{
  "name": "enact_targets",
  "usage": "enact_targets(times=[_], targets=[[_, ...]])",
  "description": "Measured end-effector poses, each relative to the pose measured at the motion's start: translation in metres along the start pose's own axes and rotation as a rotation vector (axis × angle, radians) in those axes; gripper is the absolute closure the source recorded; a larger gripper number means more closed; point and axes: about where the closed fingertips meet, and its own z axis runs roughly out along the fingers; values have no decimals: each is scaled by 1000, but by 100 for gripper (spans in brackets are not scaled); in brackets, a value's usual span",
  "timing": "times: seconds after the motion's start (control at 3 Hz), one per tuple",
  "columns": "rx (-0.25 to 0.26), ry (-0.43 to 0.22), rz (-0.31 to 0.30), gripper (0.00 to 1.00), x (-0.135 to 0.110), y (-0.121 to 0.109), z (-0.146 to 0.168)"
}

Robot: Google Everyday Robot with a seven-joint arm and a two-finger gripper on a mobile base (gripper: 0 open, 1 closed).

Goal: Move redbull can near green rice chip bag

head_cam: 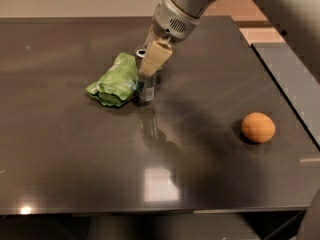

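Observation:
The redbull can point(146, 88) is held upright just above the dark table, its silver top and dark lower band showing, right against the right edge of the green rice chip bag point(114, 80). The bag is crumpled bright green foil lying flat at the table's middle left. My gripper point(151, 59) comes down from the upper right and is shut on the can, one beige finger point(154, 57) covering the can's front upper part. The can's bottom looks to be just above the table.
A round orange fruit point(258, 127) lies at the right of the dark glossy table point(75, 159). The table's right edge meets a grey surface point(295, 74) at the far right. The arm's shadow falls between the can and the orange.

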Motion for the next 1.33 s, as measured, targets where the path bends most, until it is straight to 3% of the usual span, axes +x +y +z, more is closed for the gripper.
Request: enact_targets(times=[0.33,0.67,1.33], targets=[[-17,8,4,100,2,-4,13],[-30,14,5,83,6,-6,21],[-47,4,-22,36,8,-2,28]])
